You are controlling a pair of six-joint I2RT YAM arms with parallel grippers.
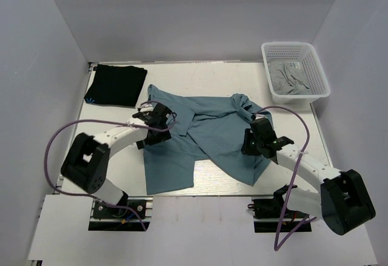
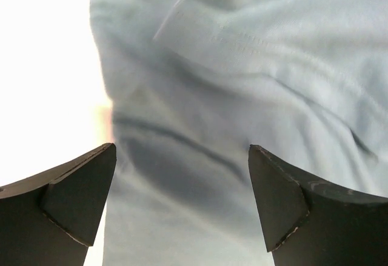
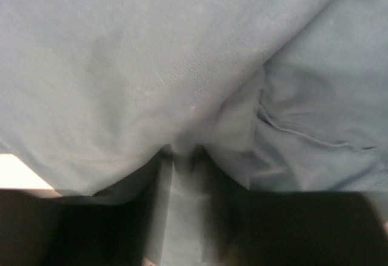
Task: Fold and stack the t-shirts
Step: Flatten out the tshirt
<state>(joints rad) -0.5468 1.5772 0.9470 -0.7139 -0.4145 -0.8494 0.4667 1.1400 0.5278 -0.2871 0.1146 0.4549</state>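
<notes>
Teal t-shirt point(image 1: 200, 133) lies mid-counter, spread but rumpled. One long flap runs toward the near edge and the right side is bunched and turned over on itself. Black t-shirt point(image 1: 116, 85) sits already folded at the far left corner, apart from the teal one.

Step in hand, as I judge it: the first fold or straightening of the teal tee; stacking is not yet begun.

Left jaws are spread wide, hovering low over the shirt's left shoulder area near a hemmed edge point(image 2: 242, 42), holding nothing. Right jaws are down on the bunched right side, and the wrist view shows a ridge of teal cloth point(image 3: 182, 148) pinched between them. How many layers they hold, can't tell.

The next move likely calls for the left jaws to drop and nip the edge below them, so both arms can lift and pull the cloth flat together. The pinch should catch the top layer only, or the fold drags the whole heap.

Around: a white basket point(image 1: 295, 46) at the far right corner with grey cloth point(image 1: 290, 78) in it, well apart from the work. Purple cable point(image 1: 60, 134) loops off the left arm point(image 1: 115, 136), another off the right arm point(image 1: 303, 163).

In the way: the doubled-over right side and the twisted collar zone. Bare counter point(image 1: 212, 72) lies between shirt and far wall.
</notes>
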